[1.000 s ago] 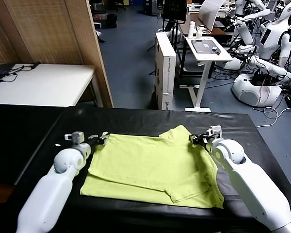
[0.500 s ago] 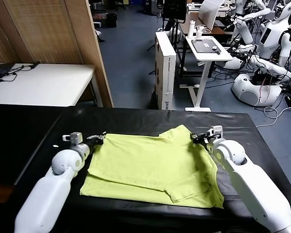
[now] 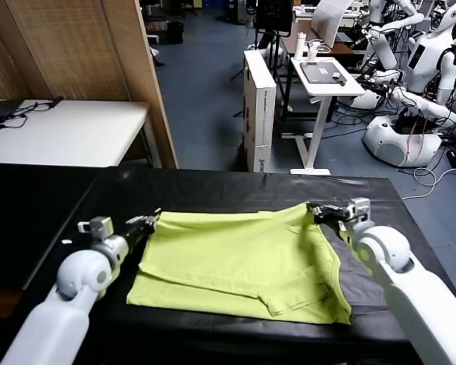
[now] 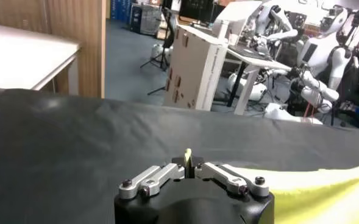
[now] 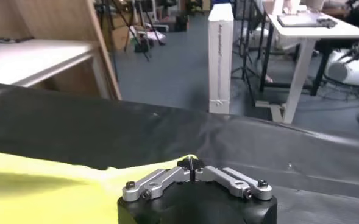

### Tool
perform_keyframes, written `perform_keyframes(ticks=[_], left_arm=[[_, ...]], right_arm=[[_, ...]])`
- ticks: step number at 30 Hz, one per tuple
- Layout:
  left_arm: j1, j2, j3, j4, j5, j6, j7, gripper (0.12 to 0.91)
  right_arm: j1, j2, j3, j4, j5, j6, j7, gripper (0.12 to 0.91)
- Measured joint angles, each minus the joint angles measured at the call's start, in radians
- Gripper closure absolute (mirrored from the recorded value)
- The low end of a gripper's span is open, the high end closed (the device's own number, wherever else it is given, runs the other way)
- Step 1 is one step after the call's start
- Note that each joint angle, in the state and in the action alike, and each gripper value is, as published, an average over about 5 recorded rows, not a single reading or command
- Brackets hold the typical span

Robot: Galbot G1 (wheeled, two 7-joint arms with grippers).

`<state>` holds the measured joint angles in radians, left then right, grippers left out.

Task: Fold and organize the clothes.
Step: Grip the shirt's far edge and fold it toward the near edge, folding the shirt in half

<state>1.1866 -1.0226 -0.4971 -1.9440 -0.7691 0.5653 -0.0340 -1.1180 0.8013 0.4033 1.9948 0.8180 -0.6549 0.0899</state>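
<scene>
The lime yellow-green T-shirt (image 3: pixel 235 255) lies on the black table (image 3: pixel 213 190), partly folded, with its far edge stretched between my two grippers. My left gripper (image 3: pixel 147 221) is shut on the shirt's far left corner; a sliver of cloth shows between its jaws in the left wrist view (image 4: pixel 188 156). My right gripper (image 3: pixel 319 211) is shut on the far right corner, and the cloth (image 5: pixel 57 182) trails away from it in the right wrist view. A folded layer shows near the shirt's front edge.
A white table (image 3: pixel 61 133) stands at the back left beside a wooden partition (image 3: pixel 83 53). A white box (image 3: pixel 260 106), a white stand desk (image 3: pixel 327 76) and other robots (image 3: pixel 418 84) stand beyond the black table's far edge.
Both grippers have moved outward, left to the left and right to the right, lifting the shirt's far edge off the table.
</scene>
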Motion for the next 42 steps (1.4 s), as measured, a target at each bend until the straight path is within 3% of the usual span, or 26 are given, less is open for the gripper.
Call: perform_keyframes(ticks=[15,29,32,35,42], left_arm=[[0.284,0.01,-0.136,-0.196,0.016,0.014,0.008,0.831],[0.422,-0.02,-0.186,-0.211,0.08,0.007,0.03,0.826],[0.441,-0.025,-0.193,-0.22,0.08,0.024,0.029,0.823],[0.45,-0.034,-0.201,-0.23,0.084,0.054,0.025,0.76],[0.472,-0.043,-0.24,-0.255,0.081,0.089,0.016,0.352]], right_arm=[[-0.382,-0.047,0.17,0.243,-0.022,-0.082,0.024,0.885],[-0.514,-0.06,0.22,0.277,-0.024,-0.082,0.019,0.88],[-0.514,-0.054,0.214,0.278,-0.017,-0.082,0.021,0.791],[-0.519,-0.048,0.22,0.286,0.003,-0.082,0.02,0.618],[-0.513,-0.046,0.274,0.303,0.068,-0.082,0.019,0.195]])
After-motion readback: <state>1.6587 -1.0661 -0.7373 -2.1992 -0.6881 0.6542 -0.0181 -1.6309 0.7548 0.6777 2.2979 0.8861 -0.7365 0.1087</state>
